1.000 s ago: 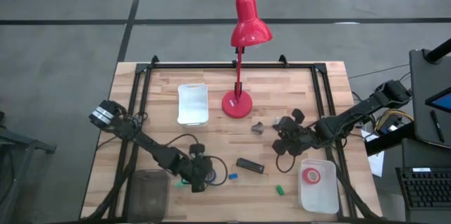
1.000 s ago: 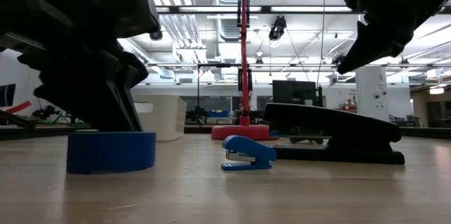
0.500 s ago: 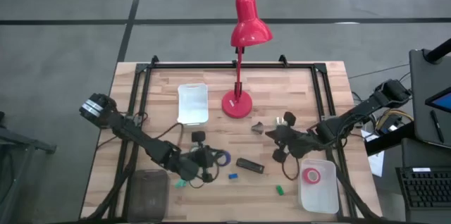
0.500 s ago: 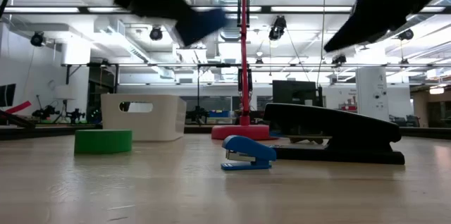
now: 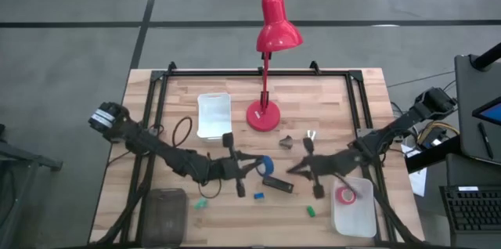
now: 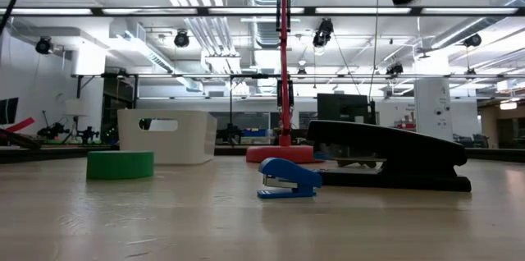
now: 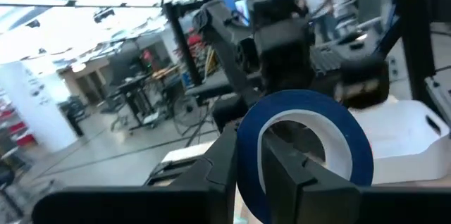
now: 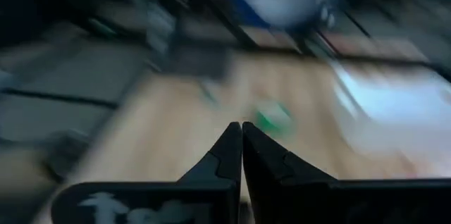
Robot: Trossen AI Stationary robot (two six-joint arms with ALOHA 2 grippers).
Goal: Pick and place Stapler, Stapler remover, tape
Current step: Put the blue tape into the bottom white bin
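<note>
The blue tape roll (image 5: 265,164) with its pale core is in my left gripper (image 5: 257,166) above the middle of the table, and it fills the left wrist view (image 7: 310,136). The black stapler (image 5: 278,184) lies flat on the wood just nearer, and shows in the low view too (image 6: 385,158). My right gripper (image 5: 291,170) is shut and hovers close to the right of the blue roll, touching nothing. A green tape roll (image 6: 120,165) lies flat on the table. A red roll (image 5: 345,196) lies in the white tray (image 5: 356,219). The grey staple remover (image 5: 287,141) sits beside the lamp base. My left gripper holds the blue tape by the ring's wall (image 7: 248,155), one finger inside the ring (image 7: 292,175) and one outside. The fingers come level from the table's left. The roll is lifted clear of the table and stands on edge.
A red desk lamp (image 5: 264,114) stands at the far middle, with a white bin (image 5: 214,116) to its left. A dark container (image 5: 164,214) is at the near left corner. A tiny blue stapler (image 5: 258,196) and a green block (image 5: 311,211) lie near the black stapler.
My left gripper has lifted the blue tape off the table and carried it up, right and toward the far edge, over the middle. The green roll behind it now shows. My right gripper has moved left and toward the near edge, closer to the stapler.
</note>
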